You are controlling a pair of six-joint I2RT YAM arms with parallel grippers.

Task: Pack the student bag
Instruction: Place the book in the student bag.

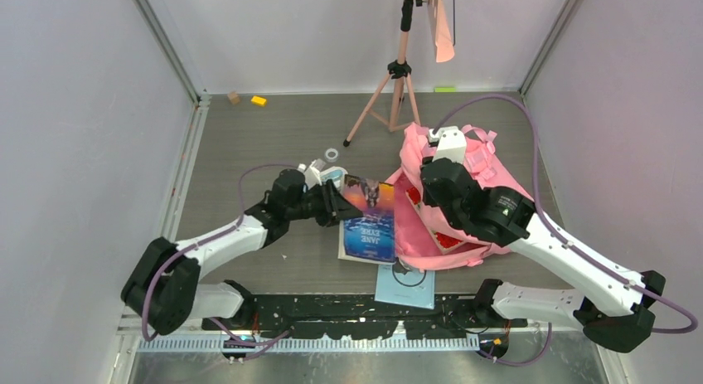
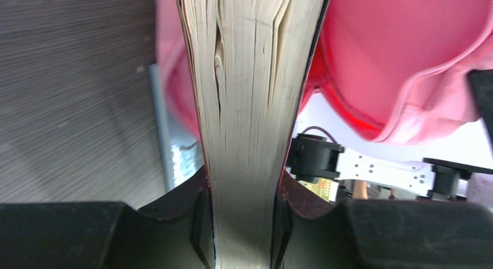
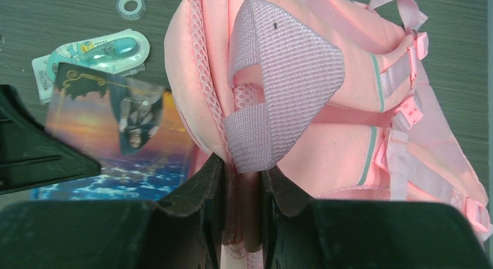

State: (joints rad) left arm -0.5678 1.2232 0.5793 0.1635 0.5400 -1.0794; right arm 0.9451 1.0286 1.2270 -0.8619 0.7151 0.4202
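Note:
The student bag (image 1: 496,170) is a bright pink backpack lying right of the table's middle, its mouth facing left. My right gripper (image 1: 425,187) is shut on the bag's rim fabric just under the pale webbing handle (image 3: 279,83), which stands up beyond the right gripper (image 3: 243,206). My left gripper (image 1: 336,207) is shut on a thick paperback (image 1: 370,222) with a blue and orange cover, held at the bag's mouth. In the left wrist view the book's page edges (image 2: 250,106) run up from the left gripper (image 2: 243,222), with the bag (image 2: 401,54) behind.
A thin pale blue booklet (image 1: 406,286) lies near the front edge, partly under the bag. A correction tape (image 3: 99,51) and a clear tape ring (image 3: 130,4) lie behind the book. A pink tripod (image 1: 396,77) stands at the back, with a yellow block (image 1: 259,100) and a wooden block (image 1: 234,97).

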